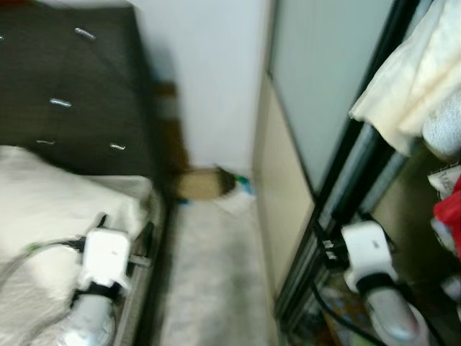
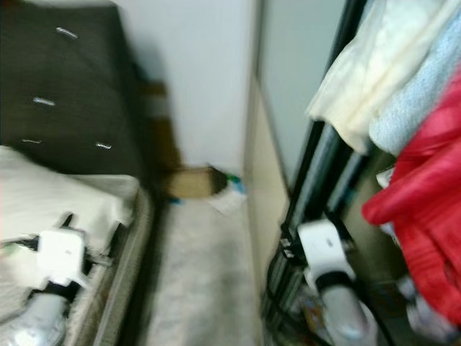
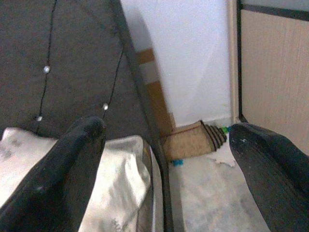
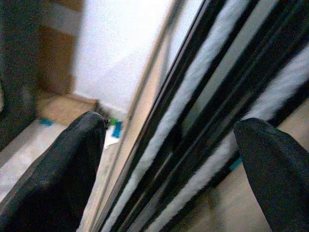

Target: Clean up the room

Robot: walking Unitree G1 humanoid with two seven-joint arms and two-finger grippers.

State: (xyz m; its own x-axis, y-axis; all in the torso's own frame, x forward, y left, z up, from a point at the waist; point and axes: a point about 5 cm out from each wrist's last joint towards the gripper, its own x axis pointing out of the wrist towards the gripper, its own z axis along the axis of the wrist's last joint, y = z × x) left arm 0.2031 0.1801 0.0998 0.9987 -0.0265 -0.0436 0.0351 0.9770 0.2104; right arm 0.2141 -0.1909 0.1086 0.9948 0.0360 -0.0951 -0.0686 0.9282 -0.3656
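Note:
At the far end of a narrow aisle, against the white wall, lies a brown cardboard-like piece [image 1: 203, 184]. A white scrap of paper [image 1: 234, 202] and small blue and green bits [image 1: 245, 186] lie beside it. My left arm [image 1: 106, 256] hangs over the bed's edge. Its gripper [image 3: 166, 129] is open and holds nothing, pointing toward the cardboard piece [image 3: 190, 140]. My right arm [image 1: 367, 249] is by the wardrobe's sliding-door tracks. Its gripper [image 4: 171, 124] is open too, with nothing between its fingers. The picture is blurred.
A bed with white bedding [image 1: 43, 209] and a dark tufted headboard [image 1: 65, 86] bounds the aisle on the left. On the right stands a wardrobe with sliding doors [image 1: 317, 94]. Cream [image 1: 410, 79] and red [image 2: 425, 216] clothes hang inside. Pale hard floor runs between.

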